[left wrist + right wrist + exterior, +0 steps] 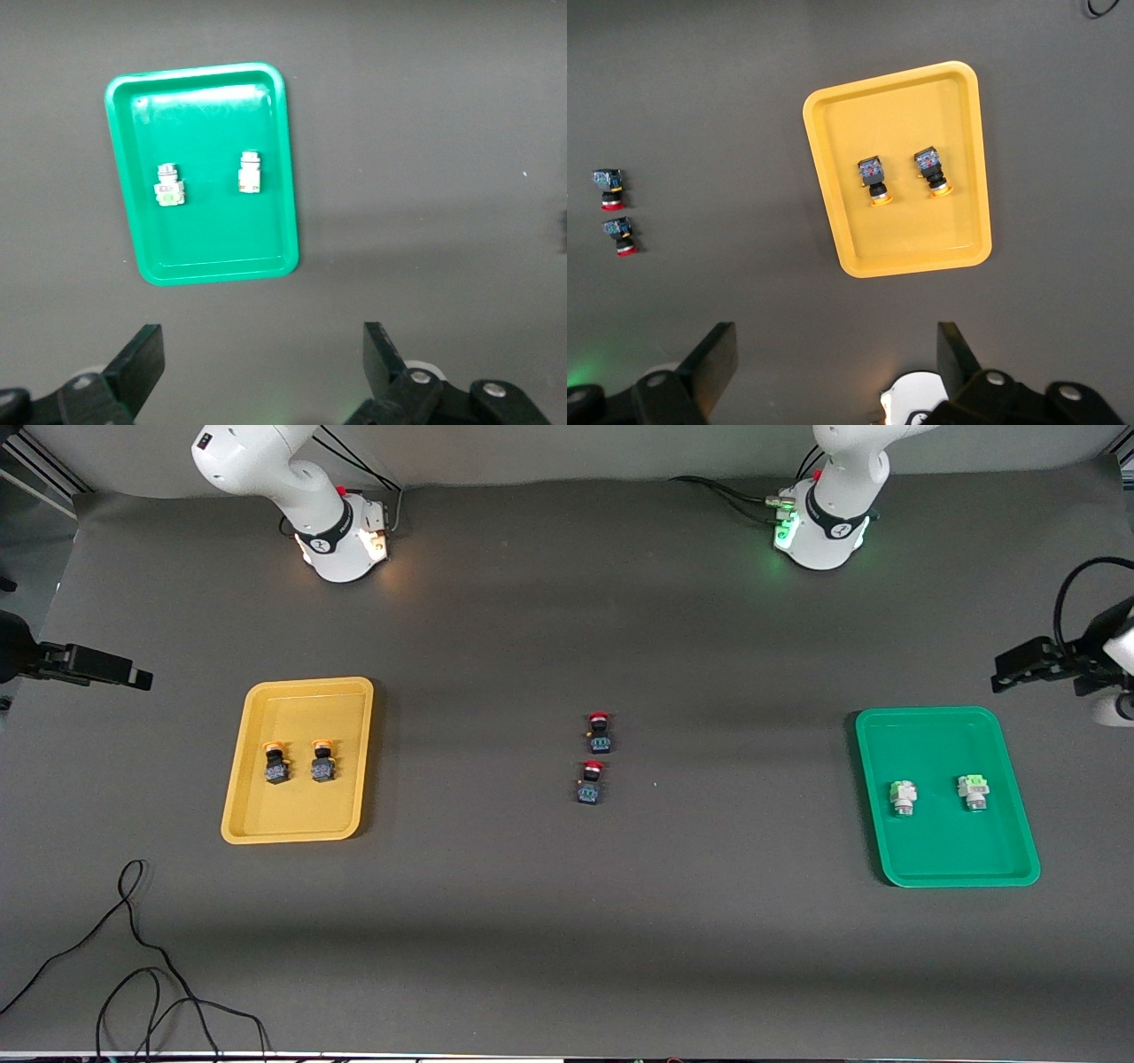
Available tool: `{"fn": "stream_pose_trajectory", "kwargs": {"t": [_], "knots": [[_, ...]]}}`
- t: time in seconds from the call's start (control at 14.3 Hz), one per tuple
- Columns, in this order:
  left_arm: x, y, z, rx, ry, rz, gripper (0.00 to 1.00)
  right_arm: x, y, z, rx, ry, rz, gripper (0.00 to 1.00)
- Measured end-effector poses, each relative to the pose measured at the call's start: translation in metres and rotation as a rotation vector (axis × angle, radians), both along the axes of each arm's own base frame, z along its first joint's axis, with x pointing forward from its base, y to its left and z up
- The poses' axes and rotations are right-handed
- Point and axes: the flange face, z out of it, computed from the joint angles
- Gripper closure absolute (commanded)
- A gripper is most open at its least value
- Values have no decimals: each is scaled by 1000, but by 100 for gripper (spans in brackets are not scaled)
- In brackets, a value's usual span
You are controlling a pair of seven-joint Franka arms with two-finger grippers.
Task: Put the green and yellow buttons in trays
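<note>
A matte dark-grey mat [549, 921] covers the whole table, with a loose black cable [142, 974] curling at about 7 o'clock in the front view. The yellow tray [257, 815], shallow smooth plastic with rounded corners and a raised rim, lies toward the right arm's end at roughly 9 o'clock; in it two yellow buttons [277, 762] [322, 760] lie side by side, stubby black-blue bodies with round orange-yellow caps. The green tray [939, 864], same shape and glossy finish, lies toward the left arm's end at 3 o'clock and holds two green buttons [903, 796] [973, 791], white-grey bodies with light-green parts, set apart from each other. At the centre of the mat two red-capped buttons [600, 732] [591, 781] lie on the bare surface, one nearer the front camera than the other.

The right gripper [837, 359] hangs high over the mat just beside the yellow tray, fingers spread wide and holding nothing. The left gripper [264, 359] hangs over the mat beside the green tray, likewise released and empty
</note>
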Motion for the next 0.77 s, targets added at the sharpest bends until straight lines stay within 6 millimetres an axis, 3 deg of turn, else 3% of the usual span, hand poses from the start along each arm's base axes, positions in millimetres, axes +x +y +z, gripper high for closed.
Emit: {"fn": "stream_pose_trajectory", "kwargs": {"t": [0.35, 0.56, 0.77], "knots": [[-4, -46, 6, 6, -10, -37, 0, 3, 6, -2, -13, 5, -5, 0], [-5, -48, 7, -2, -11, -36, 0, 4, 8, -4, -13, 13, -1, 0], [-6, -44, 11, -21, -18, -25, 0, 14, 10, -23, -50, 62, 42, 0]]}}
